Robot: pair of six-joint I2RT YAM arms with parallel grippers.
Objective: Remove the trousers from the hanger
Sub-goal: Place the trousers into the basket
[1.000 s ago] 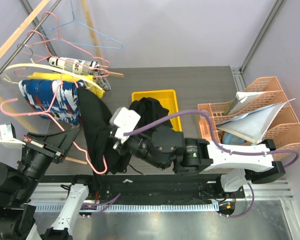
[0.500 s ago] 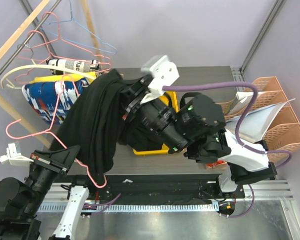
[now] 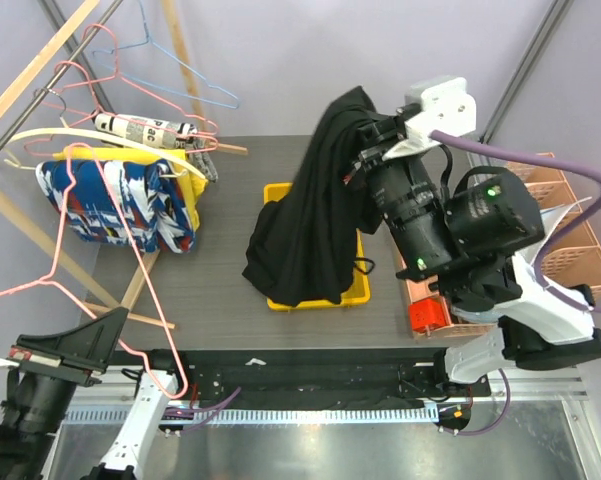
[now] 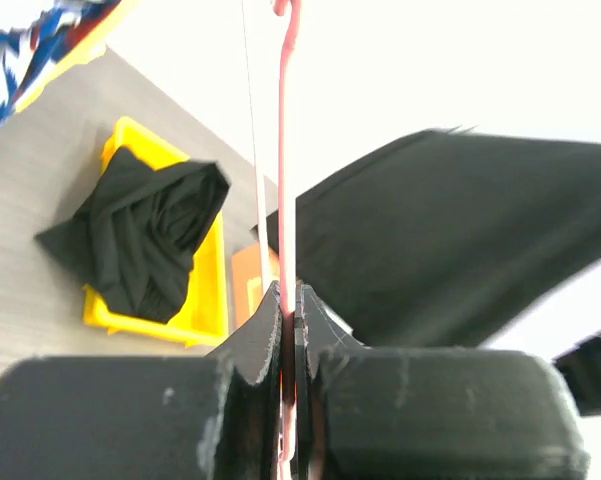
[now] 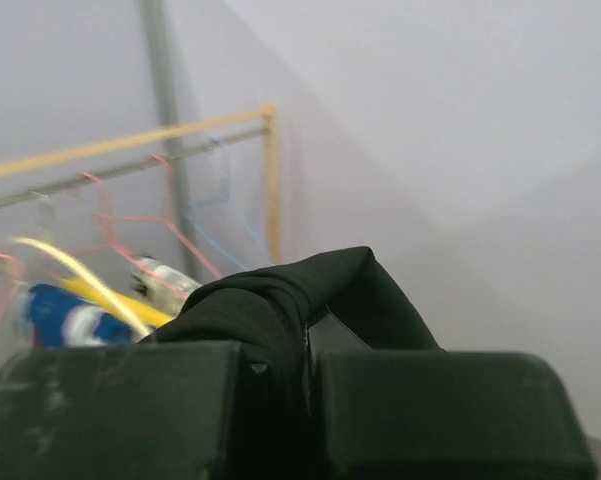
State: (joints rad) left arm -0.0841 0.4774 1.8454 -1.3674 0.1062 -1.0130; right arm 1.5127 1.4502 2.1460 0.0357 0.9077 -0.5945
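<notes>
Trousers (image 3: pixel 310 230): black, lifted high above the right half of the table (image 3: pixel 210 290). They are bunched at the top and hang in one long drape towards the yellow bin (image 3: pixel 278 192).
Right fingers (image 5: pixel 400 400): closed together on the top fold of the Trousers. The cloth bulges up out of the seam between them (the wrist view shows this plainly).
Left fingers (image 4: pixel 260 340): pressed shut on the pink wire hanger (image 4: pixel 287 150), whose wire runs straight up from between the tips.
Hanger position: held off the table's near left corner, bare, well apart from the Trousers.
Bin contents: a black garment (image 4: pixel 140 240) lies heaped inside. Whether the lower end of the drape touches it cannot be told from the overhead view.
Rack side: at the far left, a blue, white and red patterned garment (image 3: pixel 115 205) hangs among other wire hangers.
Right edge: orange file trays (image 3: pixel 570 260) stand behind the raised right arm, holding papers.
</notes>
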